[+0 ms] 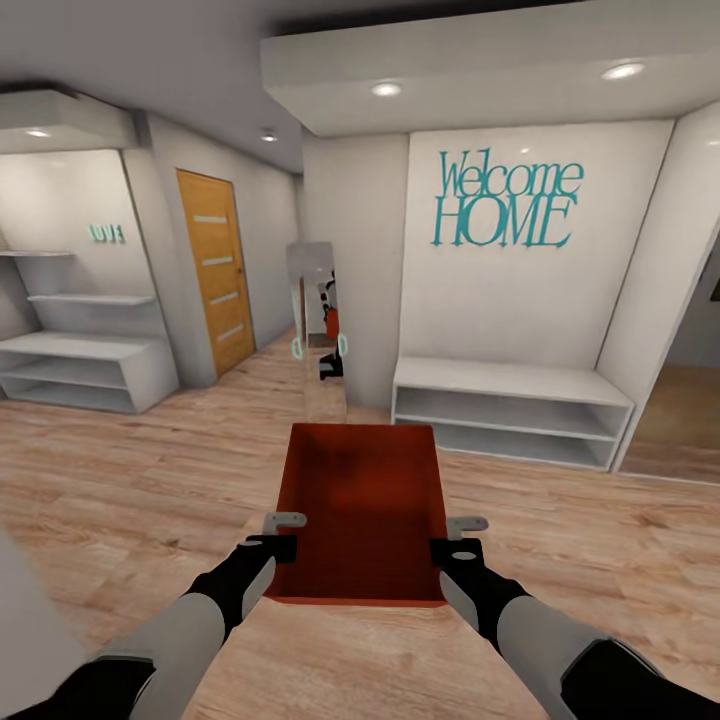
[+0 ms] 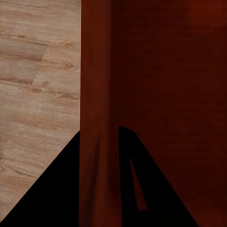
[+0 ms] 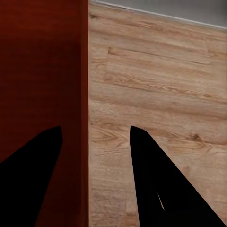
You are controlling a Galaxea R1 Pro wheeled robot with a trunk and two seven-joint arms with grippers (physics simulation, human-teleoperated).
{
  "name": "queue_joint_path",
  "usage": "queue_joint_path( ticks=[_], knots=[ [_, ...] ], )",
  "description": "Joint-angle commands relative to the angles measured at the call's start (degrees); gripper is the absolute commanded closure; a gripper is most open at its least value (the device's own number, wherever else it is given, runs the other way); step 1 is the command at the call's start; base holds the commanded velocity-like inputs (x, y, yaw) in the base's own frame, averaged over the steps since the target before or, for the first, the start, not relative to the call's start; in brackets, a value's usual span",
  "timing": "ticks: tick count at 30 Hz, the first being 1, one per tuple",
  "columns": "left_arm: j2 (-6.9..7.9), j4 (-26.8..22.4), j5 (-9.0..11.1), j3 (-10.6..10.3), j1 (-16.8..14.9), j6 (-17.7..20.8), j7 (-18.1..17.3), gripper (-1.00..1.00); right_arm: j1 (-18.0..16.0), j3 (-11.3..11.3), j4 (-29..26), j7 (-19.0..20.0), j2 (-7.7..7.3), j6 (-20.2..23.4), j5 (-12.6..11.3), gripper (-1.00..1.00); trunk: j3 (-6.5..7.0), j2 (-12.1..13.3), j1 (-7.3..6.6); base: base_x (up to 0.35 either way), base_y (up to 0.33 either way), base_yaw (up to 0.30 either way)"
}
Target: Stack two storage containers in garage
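One orange-red open-top storage container point(image 1: 362, 505) hangs in front of me over the light wood plank floor, carried between both arms. My left gripper point(image 1: 283, 537) is shut on its left wall; in the left wrist view the black fingers point(image 2: 47, 198) straddle that wall point(image 2: 97, 118). My right gripper point(image 1: 456, 540) is shut on the right wall, which runs between the fingers point(image 3: 161, 179) in the right wrist view as a thin red edge point(image 3: 83, 94). The container's inside looks empty.
I face a hallway wall lettered "Welcome HOME" with a low white bench shelf point(image 1: 510, 400) under it. A tall mirror point(image 1: 315, 330) stands on the corner ahead. A wooden door point(image 1: 215, 270) and white shelves point(image 1: 80, 370) are at left. An opening point(image 1: 690, 400) lies at right.
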Motion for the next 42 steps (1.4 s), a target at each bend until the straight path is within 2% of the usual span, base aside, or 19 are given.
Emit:
queue_joint_path(
  ticks=[1, 7, 23, 42],
  knots=[
    [0.04, -0.07, -1.03, 1.04, 0.01, 0.46, 0.61, 1.00, -0.09, -2.01, -0.41, 2.21, 0.01, 0.25, 0.53, 1.00, -0.10, -0.09, 0.05, 0.322, 0.000, 0.000],
    [0.01, -0.04, -1.03, 1.04, 0.01, 0.48, 0.61, 1.00, -0.09, -2.02, -0.41, 2.21, 0.02, 0.25, 0.53, 1.00, -0.10, -0.09, 0.05, 0.322, 0.000, 0.066],
    [0.01, -0.04, -1.03, 1.04, 0.01, 0.48, 0.61, 1.00, -0.09, -2.02, -0.41, 2.12, 0.05, 0.27, 0.53, 1.00, -0.10, -0.09, 0.05, 0.322, 0.000, 0.243],
    [0.02, -0.04, -1.03, 1.04, 0.01, 0.48, 0.61, 1.00, -0.09, -2.04, -0.41, 2.12, 0.05, 0.19, 0.53, 1.00, -0.10, -0.09, 0.05, 0.322, 0.000, 0.010]
  ],
)
